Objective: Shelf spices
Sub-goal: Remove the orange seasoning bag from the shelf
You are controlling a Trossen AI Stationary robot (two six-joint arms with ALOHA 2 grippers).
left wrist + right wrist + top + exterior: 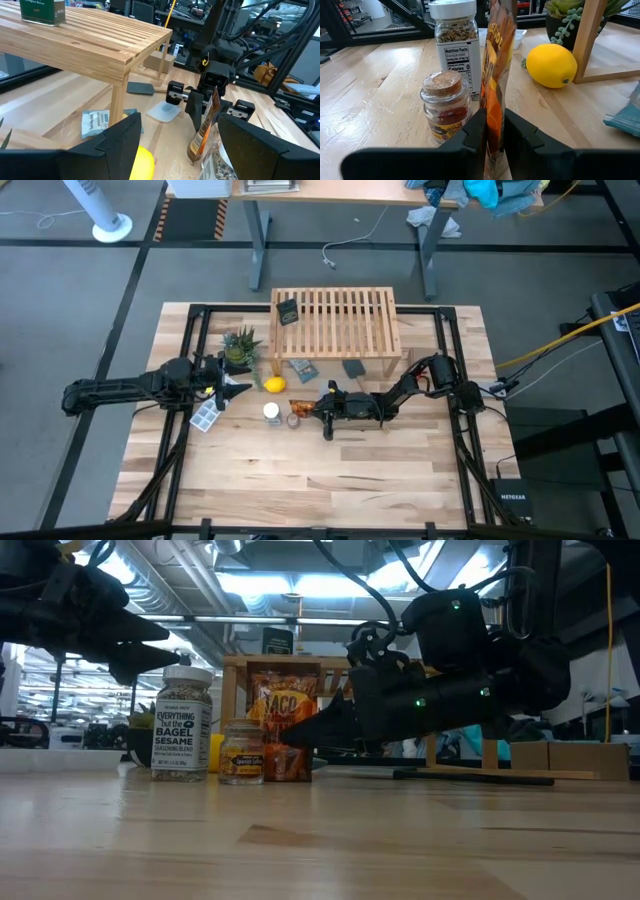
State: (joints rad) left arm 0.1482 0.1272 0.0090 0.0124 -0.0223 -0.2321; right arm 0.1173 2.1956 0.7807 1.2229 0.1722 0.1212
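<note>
Orange foil is pinched flat between the fingers of my right hand (492,131) — the orange spice packet (496,75) stands upright in my grip, low over the tabletop (330,480). Just beside it sits the tiny glass jar (445,107) with its cork lid and reddish-brown contents, and close behind that the white-capped jar (455,42) of bagel sesame seasoning. Past those lies the lemon (551,65), near a leg of the shelf (338,320). On the shelf's slatted top, at its far left corner, stands the small black square tin (288,311) — the only spice up there. Under the shelf's near edge lie a flat blue packet (301,368) and the grey spatula (353,367). My left hand (232,386) waits off to the left near the potted plant (240,345), its fingers spread apart and empty.
</note>
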